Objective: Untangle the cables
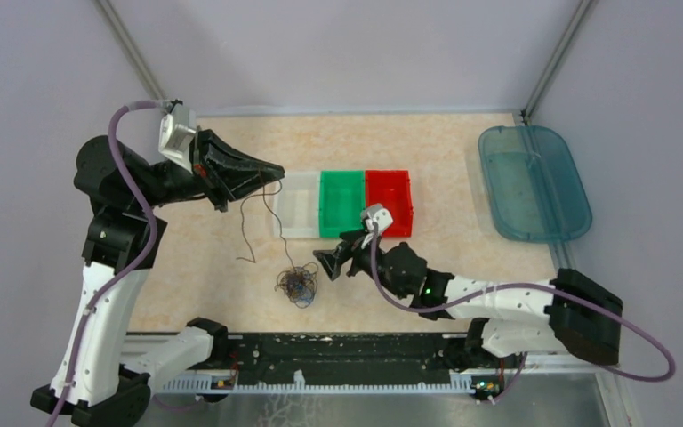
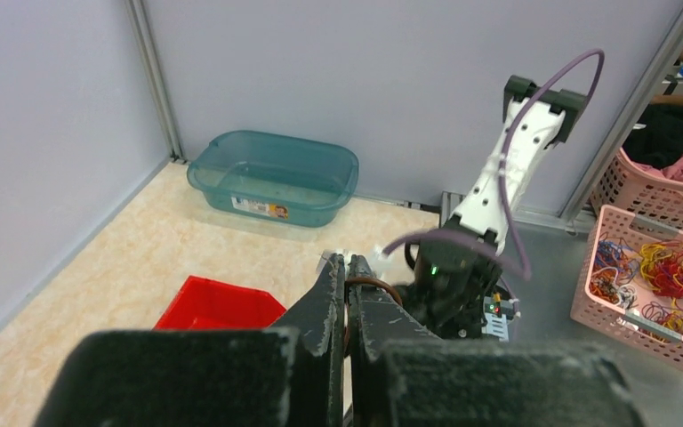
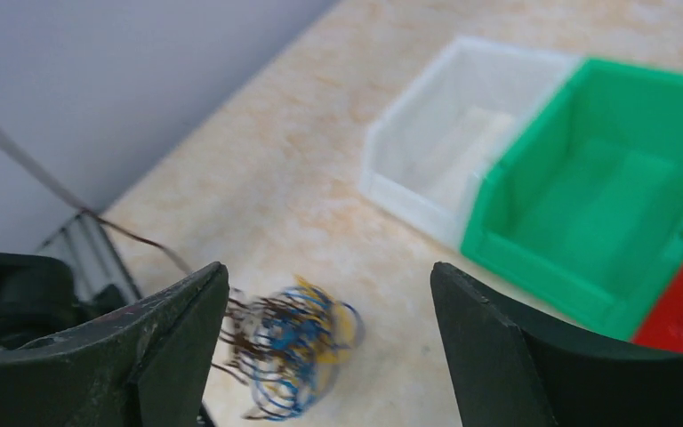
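Observation:
The cables are a small curly bundle (image 1: 298, 286) of brown, blue and yellow wire on the table; in the right wrist view the bundle (image 3: 298, 351) is blurred. A thin brown wire (image 1: 271, 209) runs from the bundle up to my left gripper (image 1: 277, 170), which is raised and shut on it; the left wrist view shows the brown wire (image 2: 382, 289) pinched between the closed fingers of the gripper (image 2: 347, 267). A loose end (image 1: 245, 231) hangs down. My right gripper (image 1: 325, 262) is open just right of the bundle, well above the table, and it also shows in its own wrist view (image 3: 329, 302).
A clear bin (image 1: 301, 206), a green bin (image 1: 341, 203) and a red bin (image 1: 389, 200) stand in a row behind the bundle. A teal tub (image 1: 534, 182) sits at the far right. A pink basket (image 2: 654, 285) of coloured bands stands off the table.

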Tool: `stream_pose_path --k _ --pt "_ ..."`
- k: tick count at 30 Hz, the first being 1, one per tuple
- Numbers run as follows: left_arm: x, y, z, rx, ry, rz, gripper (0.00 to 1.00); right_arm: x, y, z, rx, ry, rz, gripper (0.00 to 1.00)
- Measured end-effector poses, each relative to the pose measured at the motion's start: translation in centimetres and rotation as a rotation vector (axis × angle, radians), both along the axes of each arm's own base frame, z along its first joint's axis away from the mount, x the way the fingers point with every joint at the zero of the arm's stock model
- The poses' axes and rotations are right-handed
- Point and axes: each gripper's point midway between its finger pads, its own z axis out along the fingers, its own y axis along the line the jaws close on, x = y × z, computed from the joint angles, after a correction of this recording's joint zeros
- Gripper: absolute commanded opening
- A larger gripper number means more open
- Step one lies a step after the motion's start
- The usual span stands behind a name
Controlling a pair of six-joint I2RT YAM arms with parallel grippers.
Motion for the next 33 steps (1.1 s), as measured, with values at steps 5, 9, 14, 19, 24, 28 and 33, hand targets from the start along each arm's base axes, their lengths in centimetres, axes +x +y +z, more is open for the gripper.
stream_pose_path --k 5,9,14,19,24,28,33 --pt "0.4 -0.1 -0.6 0.008 0.007 0.007 0.00 -2.4 2.9 8.9 0.125 -0.114 0.221 0.89" --pt "0.6 -0.1 -0.5 0.005 0.001 0.011 0.00 -3.8 4.9 11.4 0.156 -0.157 0.338 0.89" --pt "0.9 -0.2 -0.2 0.004 -0.002 0.011 0.00 -4.2 7.9 9.1 0.102 -0.124 0.421 0.89" --pt "0.8 -0.1 0.6 -0.003 -0.025 0.012 0.00 -4.7 10.9 6.9 0.062 -0.078 0.477 0.78" --pt "0.5 0.1 2.6 -0.020 -0.083 0.023 0.00 -4.5 12.7 5.2 0.067 -0.018 0.491 0.63" --pt "0.2 0.5 5.1 -0.053 -0.165 0.060 0.00 -4.5 13.4 2.7 0.056 0.046 0.490 0.58" --pt "-0.5 1.4 8.4 -0.104 -0.274 0.113 0.00 -4.2 13.0 -0.6 0.020 0.108 0.455 0.53"
